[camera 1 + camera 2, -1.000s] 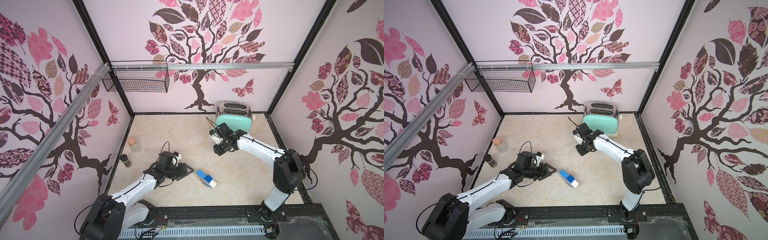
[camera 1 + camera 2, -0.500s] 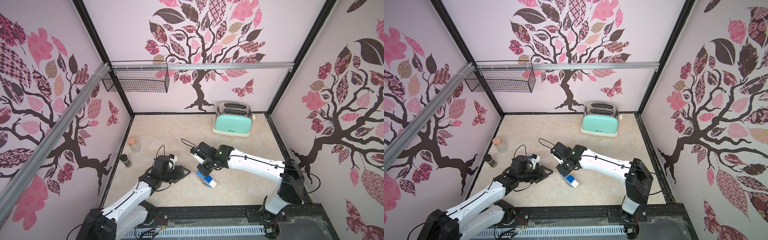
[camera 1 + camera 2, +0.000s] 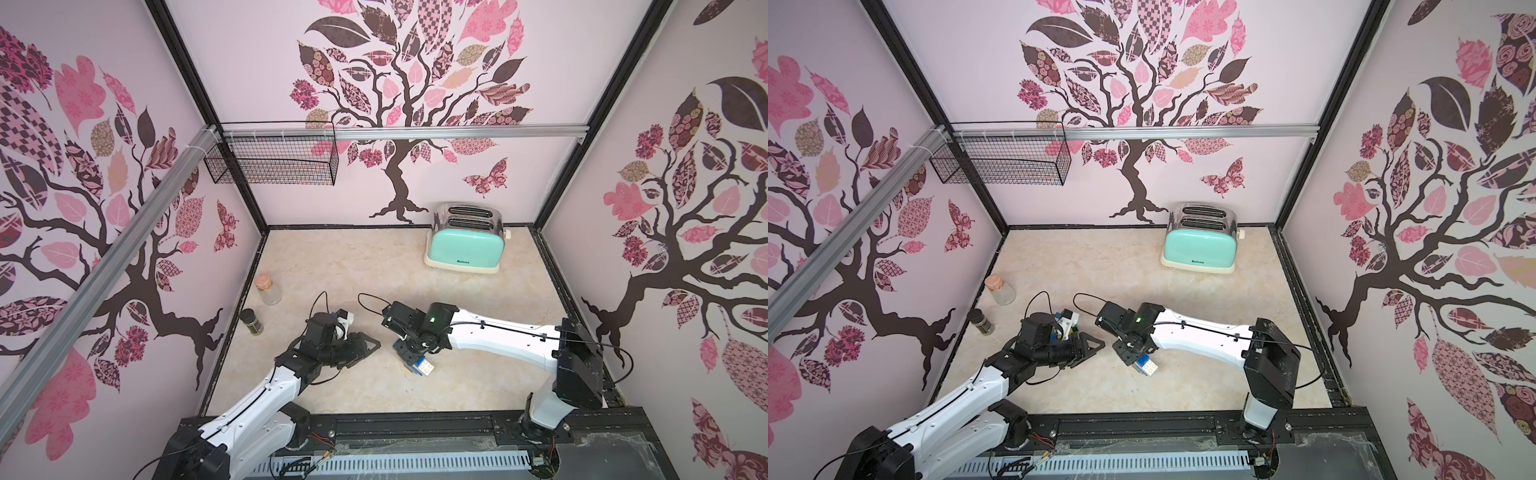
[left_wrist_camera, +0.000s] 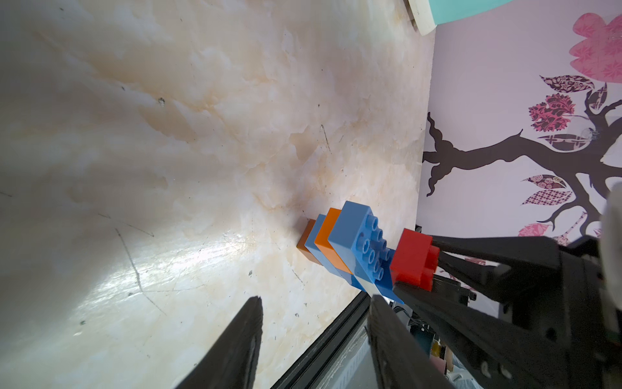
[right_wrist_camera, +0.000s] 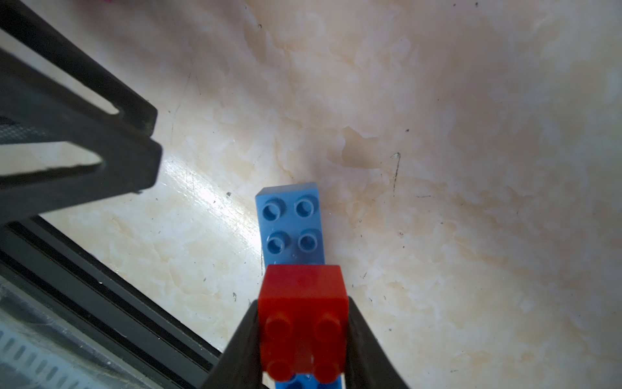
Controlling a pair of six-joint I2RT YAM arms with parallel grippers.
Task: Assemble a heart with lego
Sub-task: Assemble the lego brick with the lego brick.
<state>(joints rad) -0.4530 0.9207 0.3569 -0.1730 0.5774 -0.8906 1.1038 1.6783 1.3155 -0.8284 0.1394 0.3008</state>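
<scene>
Top view: right gripper (image 3: 412, 358) has swung in, now right over the stack (image 3: 424, 368). Left wrist: left gripper (image 4: 315, 300) spread, empty, beside the stack. Right wrist: jaws pinching the red brick (image 5: 303, 303) close over the stack's studs, so pressing on looks next.

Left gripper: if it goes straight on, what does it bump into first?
Probably the stacked blue and orange lego bricks, which lie just ahead of the open left gripper, though depth is unclear.
</scene>
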